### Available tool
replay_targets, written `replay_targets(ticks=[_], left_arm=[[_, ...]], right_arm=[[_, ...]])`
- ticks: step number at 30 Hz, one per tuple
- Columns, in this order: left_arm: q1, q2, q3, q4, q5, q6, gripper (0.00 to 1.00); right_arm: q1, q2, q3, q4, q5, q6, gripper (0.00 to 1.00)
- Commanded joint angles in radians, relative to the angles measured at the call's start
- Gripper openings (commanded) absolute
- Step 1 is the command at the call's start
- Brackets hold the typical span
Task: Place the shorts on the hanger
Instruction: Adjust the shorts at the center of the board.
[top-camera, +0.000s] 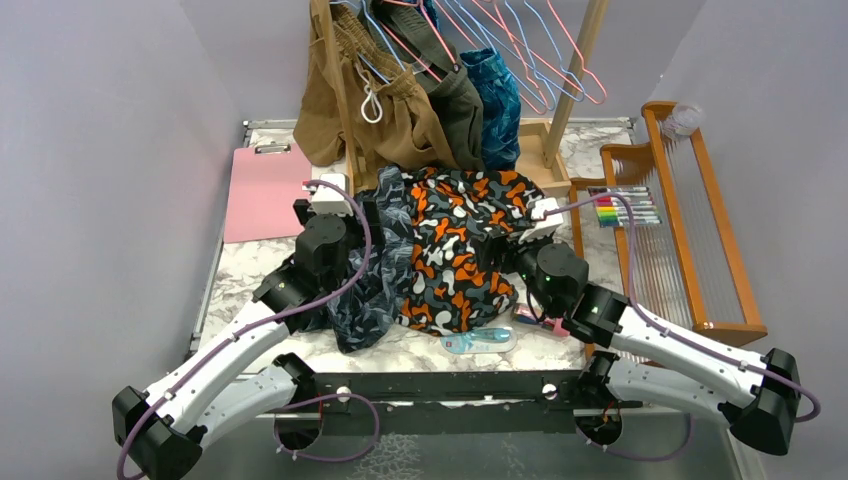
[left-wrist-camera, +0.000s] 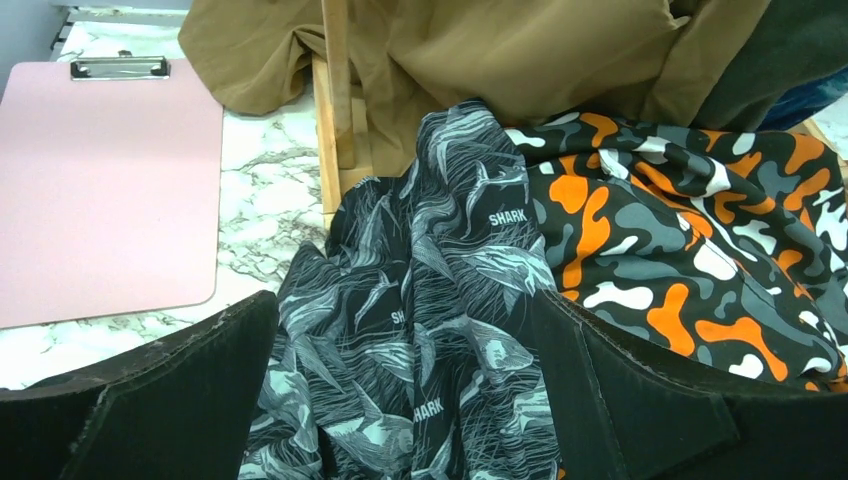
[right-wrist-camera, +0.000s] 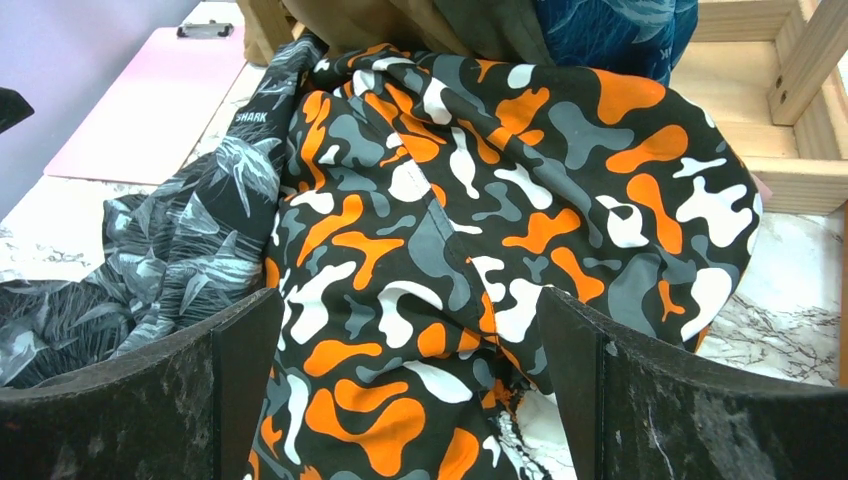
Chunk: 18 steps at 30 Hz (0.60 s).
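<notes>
While both arms hover high over the marble table (top-camera: 250, 275), the left gripper (left-wrist-camera: 400, 320) is wide open above the dark shark-print shorts (left-wrist-camera: 420, 250). The right gripper (right-wrist-camera: 405, 310) is wide open above the shorts (right-wrist-camera: 480, 200). Neither one holds a thing. The shorts lie crumpled on the table, touching the shark ones. The hanger (top-camera: 601, 93), thin and pink, hangs up on the wooden rack (top-camera: 578, 70) at the back.

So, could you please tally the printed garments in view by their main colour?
Orange camouflage shorts: 1
Grey shark-print garment: 1
Blue printed garment: 1
Total: 3
</notes>
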Motion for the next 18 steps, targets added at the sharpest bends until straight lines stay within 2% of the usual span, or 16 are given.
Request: replay_targets(ticks=[1,4,14,18], left_arm=[[-0.003,-0.033,0.012,0.002,-0.055,-0.025,0.99],[-0.003,-0.073,-0.013,0.028,-0.013,-0.016,1.00],[-0.003,-0.141,-0.054,0.072,0.064,0.026,0.99],[-0.002,-0.116,-0.063,0.077,0.039,0.044,0.96]], right_arm=[[-0.003,-0.017,-0.004,0.007,0.047,-0.012,1.00],[-0.002,-0.015,0.017,-0.012,-0.020,-0.069,1.00],[-0.002,0.007,0.109,-0.143,-0.219,-0.093,0.97],[0.007,0.083,0.176,-0.198,-0.426,-0.153,0.90]])
